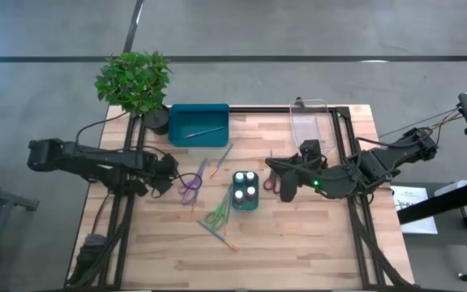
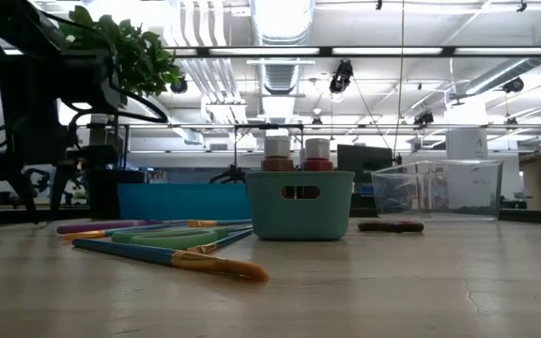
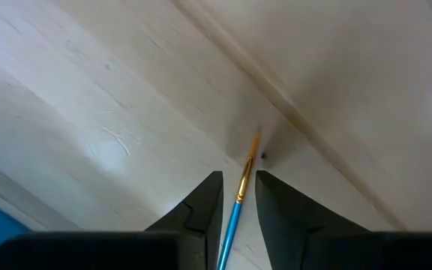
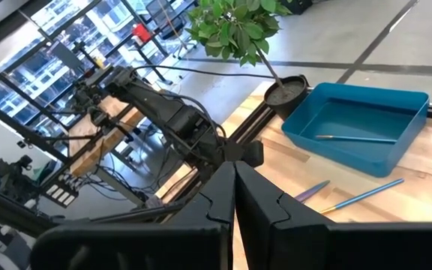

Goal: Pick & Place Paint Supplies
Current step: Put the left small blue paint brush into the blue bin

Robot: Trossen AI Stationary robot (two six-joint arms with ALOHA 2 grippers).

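The left gripper (image 3: 238, 196) hangs above the desk (image 1: 314, 243), left of the small teal caddy (image 1: 246, 200), its fingers parted around the shaft of a blue brush (image 3: 235, 214), seemingly for the blue tray (image 1: 177, 134) beyond the caddy, where one brush (image 1: 205, 130) already lies. The pots (image 1: 245, 185) sit in the caddy; scissors and brushes lie just left of it. The right gripper (image 4: 233, 187) waits to the caddy's right, fingers pressed together.

Blue-handled brush (image 3: 235, 217) with gold ferrule; teal tray (image 1: 199, 124); purple scissors (image 1: 190, 189); green scissors (image 1: 216, 216); light wood-grain table (image 1: 314, 235).
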